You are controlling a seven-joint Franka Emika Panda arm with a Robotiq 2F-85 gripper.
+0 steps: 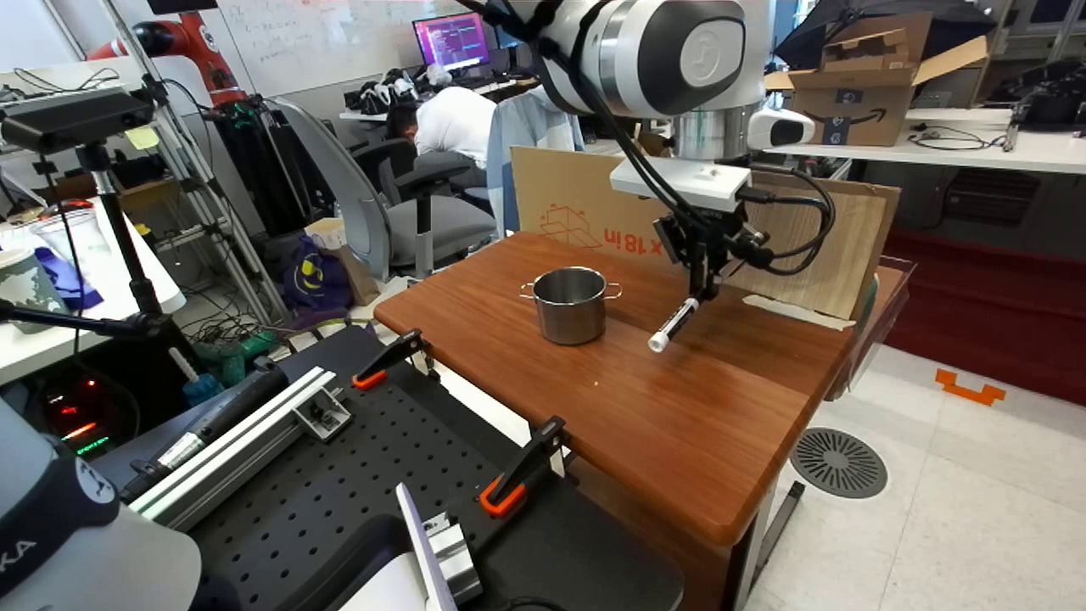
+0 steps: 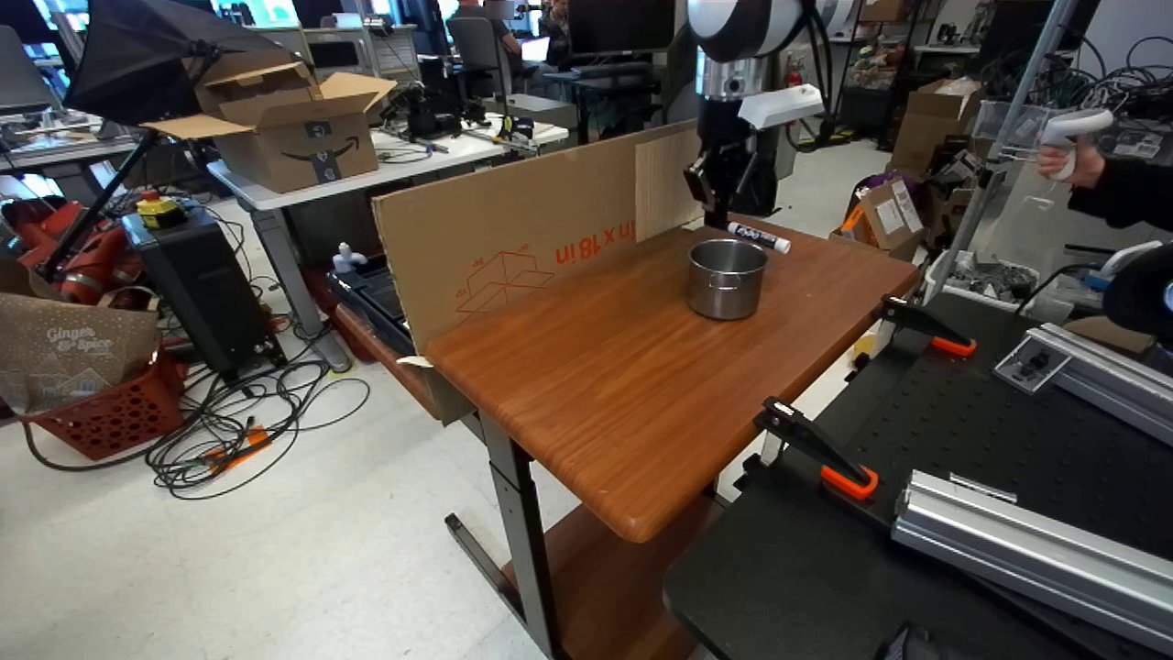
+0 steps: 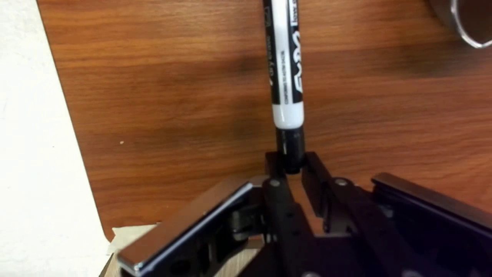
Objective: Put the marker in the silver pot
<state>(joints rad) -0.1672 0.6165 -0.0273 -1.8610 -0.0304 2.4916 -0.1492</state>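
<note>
My gripper (image 1: 702, 287) is shut on the marker (image 1: 676, 324), a black stick with white bands and a white end. In the wrist view the fingertips (image 3: 291, 163) pinch the marker's (image 3: 285, 69) black end; the rest sticks out away from them. The marker is held above the table, sloping down toward its white end. The silver pot (image 1: 571, 318) stands upright on the table, apart from the marker. In an exterior view the marker (image 2: 761, 237) shows behind the pot (image 2: 724, 293). Part of the pot (image 3: 446, 11) shows at the wrist view's top right corner.
The brown wooden table (image 1: 662, 424) carries the pot. A tall cardboard sheet (image 2: 550, 229) stands along one table edge, close to the gripper. Black clamps (image 1: 530, 462) with orange pads sit at a black perforated bench (image 1: 407, 458) beside the table.
</note>
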